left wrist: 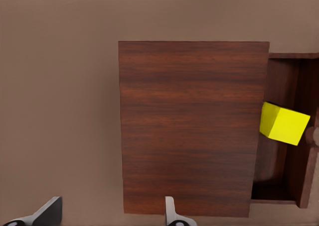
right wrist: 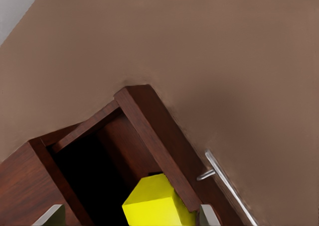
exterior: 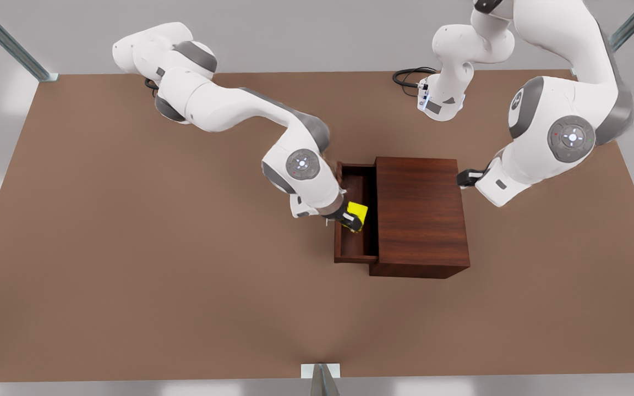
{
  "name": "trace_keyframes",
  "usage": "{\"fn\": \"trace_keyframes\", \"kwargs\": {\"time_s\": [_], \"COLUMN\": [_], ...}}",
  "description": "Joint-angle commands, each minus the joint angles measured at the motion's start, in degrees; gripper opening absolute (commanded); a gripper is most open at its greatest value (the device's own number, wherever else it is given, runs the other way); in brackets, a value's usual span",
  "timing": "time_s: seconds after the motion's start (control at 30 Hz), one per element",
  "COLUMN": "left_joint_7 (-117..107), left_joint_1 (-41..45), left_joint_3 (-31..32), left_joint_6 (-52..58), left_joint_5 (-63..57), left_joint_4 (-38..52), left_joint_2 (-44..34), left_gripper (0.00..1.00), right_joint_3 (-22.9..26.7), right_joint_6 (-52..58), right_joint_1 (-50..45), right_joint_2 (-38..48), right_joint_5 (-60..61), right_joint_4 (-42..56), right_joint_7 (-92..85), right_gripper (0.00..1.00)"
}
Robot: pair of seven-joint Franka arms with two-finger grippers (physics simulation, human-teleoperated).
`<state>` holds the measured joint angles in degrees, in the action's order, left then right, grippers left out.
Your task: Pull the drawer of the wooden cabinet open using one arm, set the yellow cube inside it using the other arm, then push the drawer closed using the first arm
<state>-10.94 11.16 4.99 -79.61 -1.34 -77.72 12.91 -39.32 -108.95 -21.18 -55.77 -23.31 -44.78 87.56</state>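
So the drawer (exterior: 355,220) is already pulled out of the wooden cabinet (exterior: 420,214), sticking out toward the front view's left, with its silver handle (right wrist: 227,183) on the outer face; that part looks done. The right claw (exterior: 353,215) is over the open drawer, open around the yellow cube (exterior: 359,211); in the right wrist view the cube (right wrist: 157,202) sits between the two fingertips, in the dark inside of the drawer, just beside the front wall. Can't tell if the cube is touching the drawer floor yet; looks like it's resting a bit tilted in the drawer.

The left claw (exterior: 466,177) is parked at the cabinet's back edge on the front view's right, waiting; its fingers (left wrist: 172,213) are spread wide with nothing between them, looking down on the cabinet top.

My read: opening done, placing done but for moving the arm away. What's left is getting that arm clear, then pushing the drawer shut across the brown surface (exterior: 130,247).
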Motion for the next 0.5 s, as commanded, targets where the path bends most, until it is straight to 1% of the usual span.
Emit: {"fn": "trace_keyframes", "kwargs": {"time_s": [0.0, 0.03, 0.1, 0.13, 0.17, 0.2, 0.23, 0.27, 0.3, 0.33, 0.37, 0.4, 0.47], "left_joint_7": [-3.82, -9.43, -27.36, -31.49, -39.3, -43.28, -49.87, -47.42, -47.68, -51.09, -59.62, -61.47, -70.09], "left_joint_1": [5.1, 9.49, 17.14, 19.77, 23.28, 26.02, 26.99, 26.99, 28.04, 30.14, 32.61, 33.66, 37.44], "left_joint_3": [0.2, 0.2, 0.2, 0.2, 0.11, 0.11, 0.02, 0.02, 0.11, 0.11, -0.15, -0.15, -0.51], "left_joint_6": [-3.61, -5.38, -11.08, -14.5, -16.63, -16.89, -17.42, -17.51, -19.44, -23.92, -29.63, -30.08, -35.96], "left_joint_5": [-1.48, -1.48, -1.56, -1.48, -1.65, -2.88, -3.15, -3.15, -3.15, -3.15, -3.41, -5.17, -7.18], "left_joint_4": [1.17, 1.17, 1.17, 1.6, 5.63, 9.86, 10.05, 9.61, 9.96, 10.31, 10.83, 12.24, 14.0], "left_joint_2": [0.27, 1.06, 4.31, 6.5, 10.8, 14.94, 15.56, 15.65, 17.41, 19.6, 22.59, 24.53, 29.01], "left_gripper": [1.0, 1.0, 1.0, 1.0, 1.0, 1.0, 1.0, 1.0, 1.0, 1.0, 1.0, 1.0, 1.0], "right_joint_3": [-0.14, -0.14, 0.12, -0.22, 1.61, 3.2, 7.75, 21.8, 38.25, 40.91, 40.73, 40.64, 40.73], "right_joint_6": [5.5, 9.54, 18.16, 18.34, 18.07, 16.58, 11.76, 5.78, 3.13, 3.22, 4.62, 6.47, 6.56], "right_joint_1": [7.54, 15.28, 27.85, 33.55, 38.21, 42.09, 43.77, 37.19, 25.67, 22.76, 22.67, 22.67, 23.11], "right_joint_2": [2.15, 3.29, 5.93, 6.37, 10.67, 14.1, 20.24, 25.79, 27.99, 27.91, 27.73, 26.94, 26.76], "right_joint_5": [-0.07, -0.33, -0.59, -1.2, -1.21, -0.59, 3.96, 13.8, 20.32, 20.41, 20.41, 20.59, 20.24], "right_joint_4": [0.05, -0.04, -0.13, -0.74, -3.37, -11.19, -22.17, -31.14, -35.72, -35.99, -35.02, -34.14, -34.14], "right_joint_7": [2.36, -4.49, -26.19, -35.31, -51.21, -62.84, -72.43, -80.77, -89.84, -90.29, -89.67, -88.7, -88.61], "right_gripper": [1.0, 1.0, 1.0, 1.0, 1.0, 1.0, 1.0, 1.0, 1.0, 1.0, 1.0, 1.0, 1.0]}}
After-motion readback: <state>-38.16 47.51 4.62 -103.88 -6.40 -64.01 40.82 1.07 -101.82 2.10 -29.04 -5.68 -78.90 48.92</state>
